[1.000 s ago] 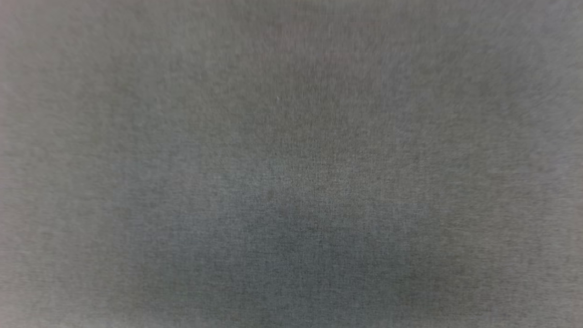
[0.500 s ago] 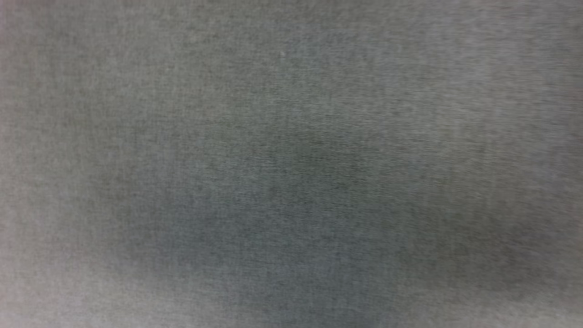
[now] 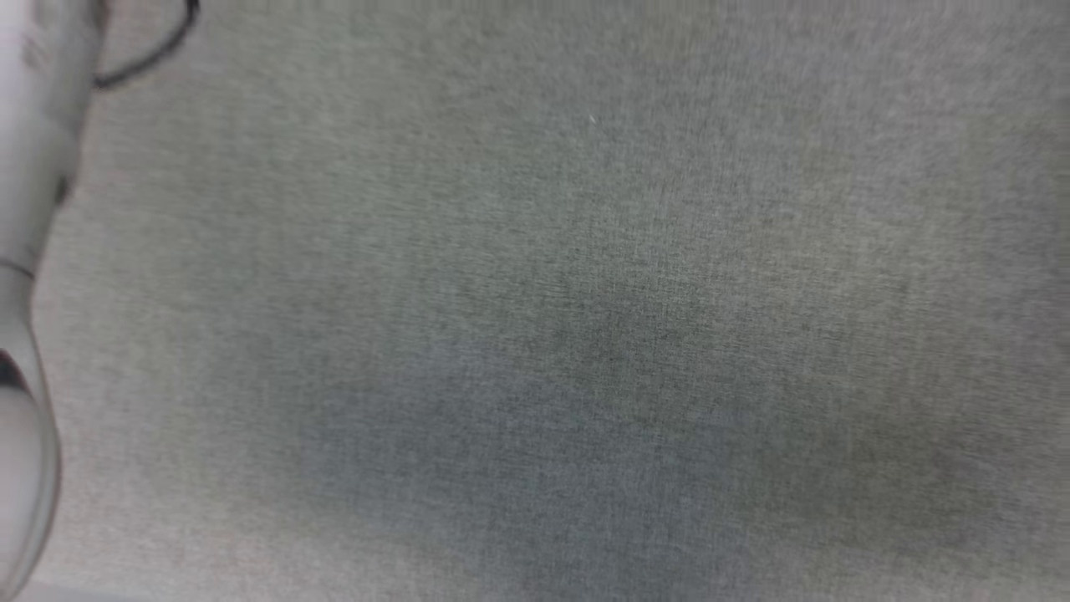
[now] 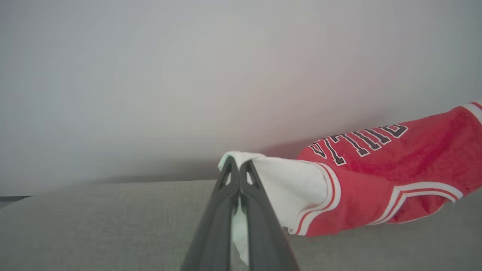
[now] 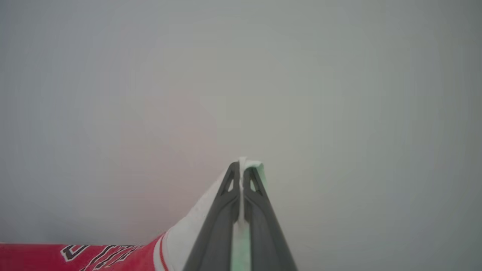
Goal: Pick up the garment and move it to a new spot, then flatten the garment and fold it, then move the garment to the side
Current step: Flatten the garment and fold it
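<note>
Grey woven surface lies beneath the garment.

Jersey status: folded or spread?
Spread, not folded: the garment stretches between the left gripper and right gripper, each shut on a white sleeve, lettering showing. Whether it lies fully flat: cannot tell.

indoors: grey fabric surface, blank wall

Grey woven surface, pale backdrop
</note>
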